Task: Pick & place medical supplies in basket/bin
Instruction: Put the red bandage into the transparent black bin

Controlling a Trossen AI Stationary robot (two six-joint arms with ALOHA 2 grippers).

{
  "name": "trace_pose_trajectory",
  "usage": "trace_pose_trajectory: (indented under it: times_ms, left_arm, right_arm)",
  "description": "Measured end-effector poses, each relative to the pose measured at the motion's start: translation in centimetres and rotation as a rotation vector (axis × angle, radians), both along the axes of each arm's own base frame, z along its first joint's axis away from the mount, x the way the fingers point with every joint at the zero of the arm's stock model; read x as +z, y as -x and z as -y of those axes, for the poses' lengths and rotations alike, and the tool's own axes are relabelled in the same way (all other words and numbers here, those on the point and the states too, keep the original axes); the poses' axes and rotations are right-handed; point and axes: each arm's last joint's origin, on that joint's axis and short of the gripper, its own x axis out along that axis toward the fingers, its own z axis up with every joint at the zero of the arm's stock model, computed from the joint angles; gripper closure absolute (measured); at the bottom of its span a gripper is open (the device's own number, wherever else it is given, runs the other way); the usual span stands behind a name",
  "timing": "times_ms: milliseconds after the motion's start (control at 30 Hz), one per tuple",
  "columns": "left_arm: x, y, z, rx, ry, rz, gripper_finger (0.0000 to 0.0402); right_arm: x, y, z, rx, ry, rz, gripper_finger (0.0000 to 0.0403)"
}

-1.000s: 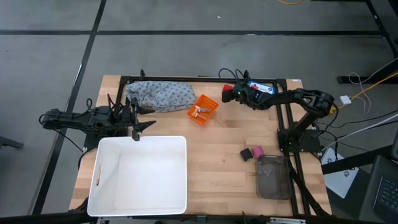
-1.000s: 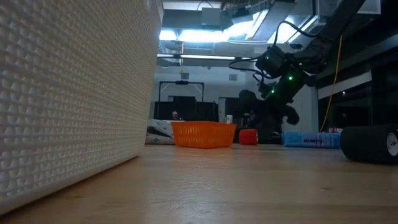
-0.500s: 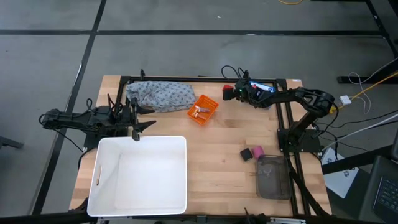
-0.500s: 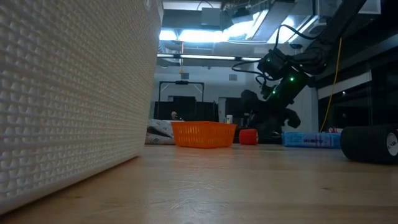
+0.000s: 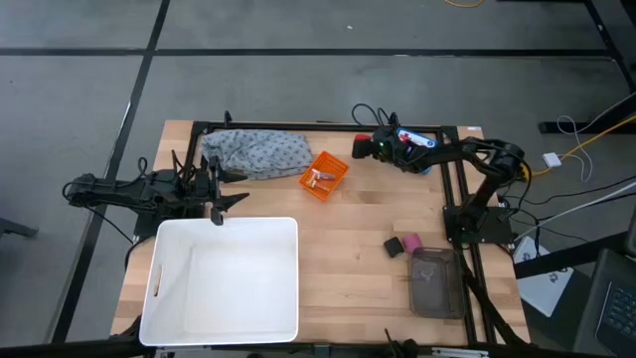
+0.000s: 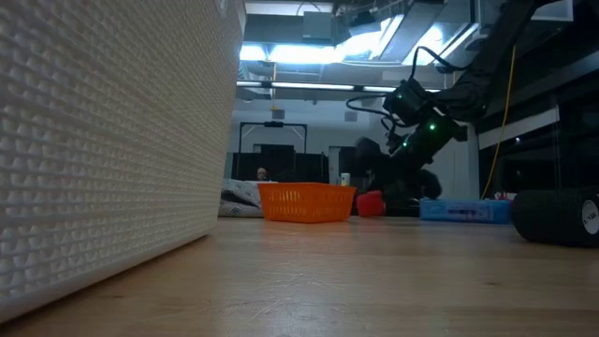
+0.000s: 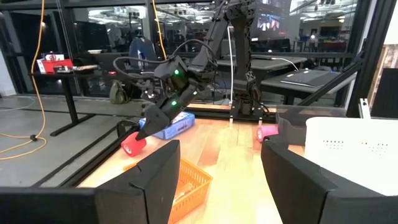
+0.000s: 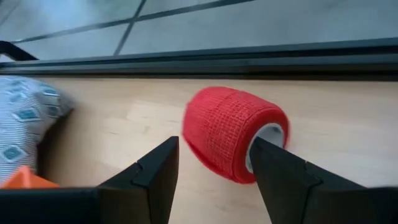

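Mostly undone yet: only tiny clear-wrapped pieces (image 5: 318, 178) showing in the orange basket (image 5: 325, 176), with pink roll (image 5: 409, 242), black roll (image 5: 394, 246) and grey cloth (image 5: 256, 152) out on the table (image 5: 358, 229). Right gripper (image 8: 211, 163) half open, empty, closing on the red roll (image 8: 235, 133) at the far edge by the frame rail (image 8: 249, 59) — tight there, plenty of open wood toward the basket. Left gripper (image 5: 227, 185) parked open beside the white tub (image 5: 224, 278).

Cloth (image 5: 256, 152) at far edge, basket (image 5: 324, 175) right of it, roll (image 5: 362, 142) farther right, tub (image 5: 223, 279) at near-left
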Motion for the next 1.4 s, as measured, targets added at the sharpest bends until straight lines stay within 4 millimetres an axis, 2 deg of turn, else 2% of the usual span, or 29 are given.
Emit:
trace_pose_trajectory:
  times_ms: [233, 433, 867, 1133, 1400]
  left_arm:
    - [0.0, 0.0, 0.0, 0.0, 0.0, 0.0, 0.018]
    - [0.0, 0.0, 0.0, 0.0, 0.009, 0.001, 0.0178]
    - [0.0, 0.0, 0.0, 0.0, 0.011, 0.001, 0.0178]
    - [-0.1, 0.0, 0.0, -0.001, 0.023, -0.003, 0.018]
    - [-0.1, 0.0, 0.0, 0.0, 0.025, -0.003, 0.018]
  right_arm:
    - [1.3, -1.5, 0.7, 0.065, -0.027, 0.068, 0.0207]
    - [1.5, -1.7, 0.8, 0.061, -0.043, 0.026, 0.0214]
    - [1.3, -1.0, 1.5, 0.014, -0.059, 0.001, 0.0303]
    - [1.3, -0.9, 1.6, 0.026, -0.045, -0.014, 0.0387]
    - [1.8, -1.3, 1.7, 0.077, -0.037, 0.057, 0.0387]
